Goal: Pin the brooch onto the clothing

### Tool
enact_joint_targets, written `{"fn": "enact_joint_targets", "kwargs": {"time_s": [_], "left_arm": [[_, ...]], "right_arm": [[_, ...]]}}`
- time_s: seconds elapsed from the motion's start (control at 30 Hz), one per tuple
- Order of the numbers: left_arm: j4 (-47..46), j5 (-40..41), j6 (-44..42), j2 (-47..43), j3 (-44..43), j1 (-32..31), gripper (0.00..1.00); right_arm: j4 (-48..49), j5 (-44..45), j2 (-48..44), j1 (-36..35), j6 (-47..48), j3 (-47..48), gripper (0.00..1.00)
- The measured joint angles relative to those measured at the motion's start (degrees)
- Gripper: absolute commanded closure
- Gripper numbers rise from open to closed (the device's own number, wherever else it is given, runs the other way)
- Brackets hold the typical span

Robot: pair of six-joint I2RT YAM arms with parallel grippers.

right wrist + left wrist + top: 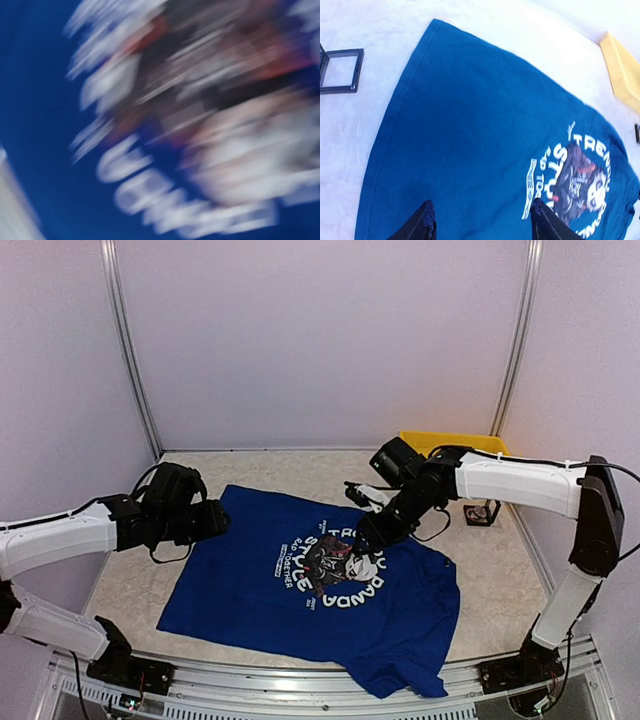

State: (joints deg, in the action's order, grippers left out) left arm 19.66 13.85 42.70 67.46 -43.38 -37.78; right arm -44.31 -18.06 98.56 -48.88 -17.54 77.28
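- Spread flat on the table (130, 580), print side up: the royal-blue T-shirt (250, 570), laid out so the chest can be reached from above.
- Moving well above the shirt's left edge with the left gripper (482, 220), fingers apart and only blue cloth between them. Cannot tell whether it is there to steady the fabric.
- Above the panda print (340, 565) with the right gripper (365, 540). Cannot tell whether spread or closed: wrist view is smeared with motion, and the top view hides the fingertips.
- No brooch made out anywhere. Possibly beneath that gripper at the print, but cannot say.
- Off the cloth, in the left wrist view: an open black case (340, 70), seemingly empty.
- Parked at the far right, clear of the work: a yellow bin (450, 443).
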Motion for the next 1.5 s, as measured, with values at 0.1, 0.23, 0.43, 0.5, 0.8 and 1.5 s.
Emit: {"fn": "enact_joint_targets", "kwargs": {"time_s": [0.1,0.23,0.43,0.5,0.8,1.5], "left_arm": [[-3.21,-1.77,-3.58,7.78,-4.76,4.59,0.31],[-7.08,-5.2,-7.8,21.68,-15.54,8.79,0.28],[-9.86,-9.05,-11.78,42.27,-30.56,16.24,0.18],[-9.44,-9.51,-12.94,48.26,-35.19,18.21,0.14],[-7.5,-9.7,-16.22,60.43,-47.01,20.28,0.15],[-7.54,-11.08,-19.71,62.29,-50.84,21.51,0.15]], "right_arm": [[1.86,4.59,0.79,9.64,0.68,1.92,0.46],[4.76,6.62,8.39,17.25,2.47,5.75,0.42],[6.38,7.65,20.06,18.64,5.09,9.29,0.42],[6.23,7.96,21.22,18.75,5.79,9.88,0.43],[4.87,11.04,21.86,19.04,7.56,14.29,0.41],[5.79,6.86,25.77,21.0,9.33,15.39,1.0]]}}
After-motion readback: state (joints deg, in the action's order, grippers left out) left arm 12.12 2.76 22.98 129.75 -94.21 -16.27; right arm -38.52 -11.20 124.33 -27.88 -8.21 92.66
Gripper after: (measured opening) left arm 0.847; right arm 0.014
